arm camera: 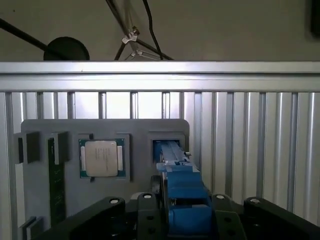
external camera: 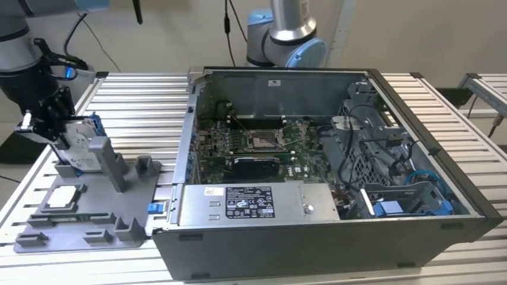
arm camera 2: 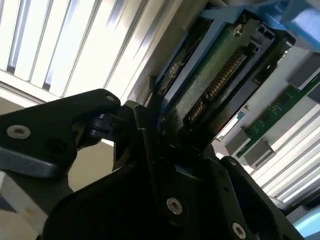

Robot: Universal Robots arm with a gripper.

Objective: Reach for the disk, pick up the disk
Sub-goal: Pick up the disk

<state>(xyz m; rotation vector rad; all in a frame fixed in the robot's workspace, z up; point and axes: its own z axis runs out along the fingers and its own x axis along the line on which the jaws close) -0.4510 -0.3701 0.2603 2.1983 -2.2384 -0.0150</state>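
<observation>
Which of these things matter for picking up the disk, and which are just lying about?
Job: the disk, standing in the grey fixture; the gripper at it.
Lying about: square chip, memory stick, open computer case, its blue bay part.

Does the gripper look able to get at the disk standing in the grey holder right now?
Likely yes. The gripper sits right at the disk, which stands on edge in the grey holder, and nothing lies between them.
</observation>
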